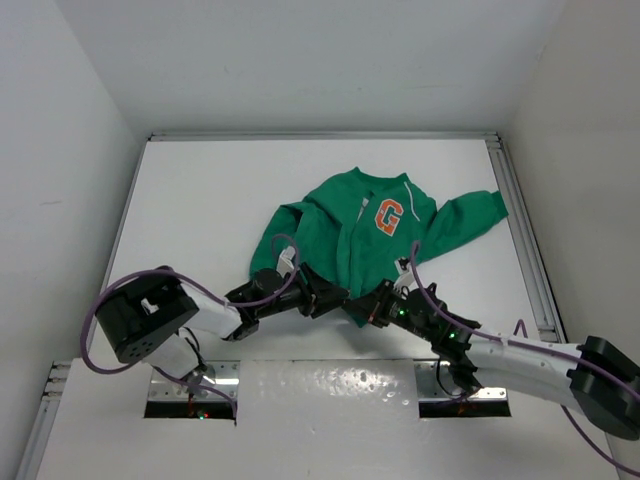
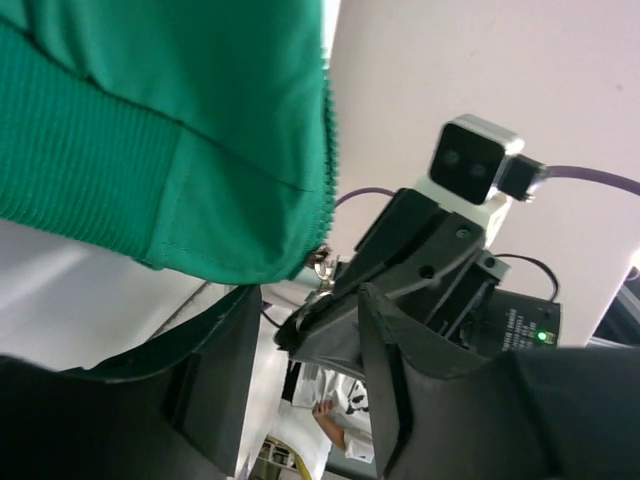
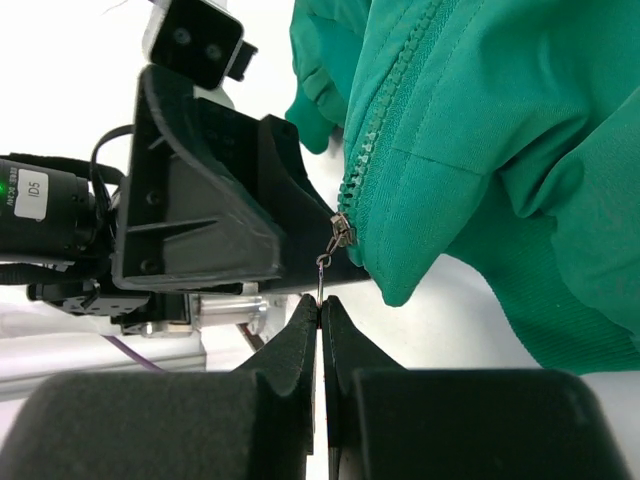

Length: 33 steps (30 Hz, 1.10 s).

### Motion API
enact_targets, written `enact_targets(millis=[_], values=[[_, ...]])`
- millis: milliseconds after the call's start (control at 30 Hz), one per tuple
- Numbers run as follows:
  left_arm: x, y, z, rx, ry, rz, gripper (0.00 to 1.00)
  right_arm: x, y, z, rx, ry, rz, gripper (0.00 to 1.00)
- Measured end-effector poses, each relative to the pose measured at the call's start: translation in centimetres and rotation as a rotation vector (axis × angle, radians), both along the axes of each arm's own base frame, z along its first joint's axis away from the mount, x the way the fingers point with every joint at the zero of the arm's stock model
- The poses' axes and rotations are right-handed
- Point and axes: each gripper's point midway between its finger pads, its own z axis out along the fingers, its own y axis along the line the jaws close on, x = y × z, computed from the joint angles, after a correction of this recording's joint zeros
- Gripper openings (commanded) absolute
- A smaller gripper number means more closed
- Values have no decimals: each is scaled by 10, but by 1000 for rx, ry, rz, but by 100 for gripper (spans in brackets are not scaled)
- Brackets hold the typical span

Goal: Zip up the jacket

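My right gripper (image 3: 320, 303) is pinched fully closed on the zipper pull (image 3: 324, 262) at the bottom of the front of the jacket (image 1: 372, 235). My left gripper (image 2: 310, 305) has its 2 fingers (image 2: 215, 390) partly apart, holding nothing, just beside the hem corner. The jacket lies spread, chest up, right of the middle of the white table (image 1: 200, 200), with its hem toward the near edge. White walls (image 1: 60, 150) enclose the table. Both arms reach in low and meet at the hem.
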Motion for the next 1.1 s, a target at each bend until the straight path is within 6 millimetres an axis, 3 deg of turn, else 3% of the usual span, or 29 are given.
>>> enact_targets(millis=[200, 400, 767, 967, 1100], values=[[-5, -2, -4, -3, 23, -2, 46, 1, -1, 0, -16, -28, 4, 0], [-2, 0, -2, -7, 17, 21, 42, 2, -2, 3, -20, -51, 5, 0], [9, -9, 3, -29, 18, 46, 23, 1, -3, 5, -29, -67, 16, 0], [10, -10, 6, -43, 21, 58, 1, 2, -5, 4, -40, -73, 10, 0], [10, -10, 6, -43, 22, 63, 0, 3, -6, 4, -44, -79, 8, 0]])
